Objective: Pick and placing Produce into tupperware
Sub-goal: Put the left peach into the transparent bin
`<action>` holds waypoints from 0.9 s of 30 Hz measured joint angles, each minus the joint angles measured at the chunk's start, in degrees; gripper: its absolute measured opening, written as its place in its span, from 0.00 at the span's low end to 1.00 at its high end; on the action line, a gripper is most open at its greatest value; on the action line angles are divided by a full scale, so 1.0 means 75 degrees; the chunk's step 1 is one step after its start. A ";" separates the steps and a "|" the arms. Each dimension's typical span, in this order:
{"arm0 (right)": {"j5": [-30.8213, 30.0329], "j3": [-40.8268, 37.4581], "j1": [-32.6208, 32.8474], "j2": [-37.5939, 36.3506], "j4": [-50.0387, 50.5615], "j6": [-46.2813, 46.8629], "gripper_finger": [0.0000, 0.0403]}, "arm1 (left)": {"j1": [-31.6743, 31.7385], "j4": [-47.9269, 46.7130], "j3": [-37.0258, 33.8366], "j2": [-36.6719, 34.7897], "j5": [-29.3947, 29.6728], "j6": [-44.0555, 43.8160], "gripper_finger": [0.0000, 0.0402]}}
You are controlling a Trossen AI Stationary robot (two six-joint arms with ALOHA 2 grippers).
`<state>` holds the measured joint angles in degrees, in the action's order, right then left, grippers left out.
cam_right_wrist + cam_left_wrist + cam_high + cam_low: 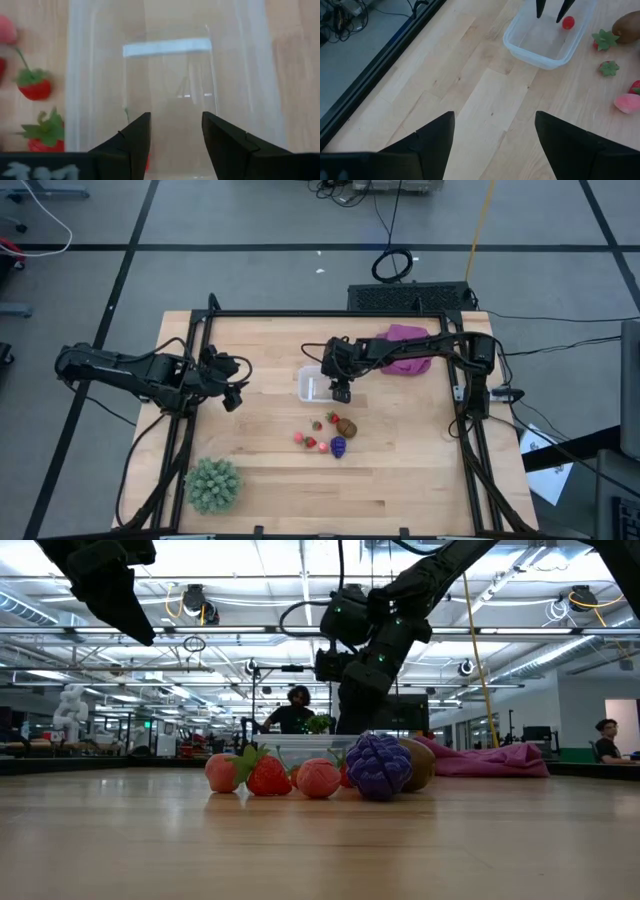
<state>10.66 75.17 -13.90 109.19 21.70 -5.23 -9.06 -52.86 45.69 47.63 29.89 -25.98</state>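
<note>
One tupperware (pixel 311 384) sits mid-bench, nearer the far edge, with one small red piece (pixel 568 22) inside. Toward the near edge lie three strawberries (pixel 310 442), two round pink pieces, one brown piece (pixel 347 426) and one grape cluster (pixel 339 446). Right gripper (pixel 340 392) hangs over the tupperware — jaws open, empty. Left gripper (pixel 236 395) waits leftward — jaws apart, empty.

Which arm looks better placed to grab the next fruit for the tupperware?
Right, probably. The right gripper hangs open over the tupperware, just beside the loose strawberries and grape cluster. The left gripper waits, open, farther off toward the table's left edge.
</note>
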 joint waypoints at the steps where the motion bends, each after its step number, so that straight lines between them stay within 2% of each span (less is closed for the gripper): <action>1: 0.0001 0.0073 0.0023 -0.0053 -0.0001 0.0000 0.42 | 0.0001 0.0000 0.0000 -0.0001 0.0000 0.0000 0.70; 9: 0.0008 0.0576 0.0650 -0.0962 0.0111 -0.0053 0.42 | 0.0002 0.0046 -0.0003 -0.0002 -0.0119 -0.0037 0.70; 12: -0.0077 0.0581 0.0934 -0.1596 0.0584 -0.0057 0.42 | 0.0001 0.0173 -0.0009 0.0056 -0.0680 -0.0325 0.70; 15: -0.0488 0.0579 0.1143 -0.2208 0.1271 0.0130 0.42 | -0.0081 0.0875 -0.0181 0.0283 -0.1464 -0.0400 0.70; 21: -0.1031 0.0578 0.1382 -0.3175 0.1973 0.0681 0.42 | -0.0532 0.3291 -0.0792 0.1497 -0.2955 0.0005 0.70; 27: -0.1052 0.0578 0.1365 -0.3541 0.1966 0.0810 0.42 | -0.1141 0.4784 -0.0819 0.3276 -0.3218 0.0235 0.70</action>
<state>2.76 79.50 -3.66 82.63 36.45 0.84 -17.62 -16.98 39.55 72.20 5.76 -24.22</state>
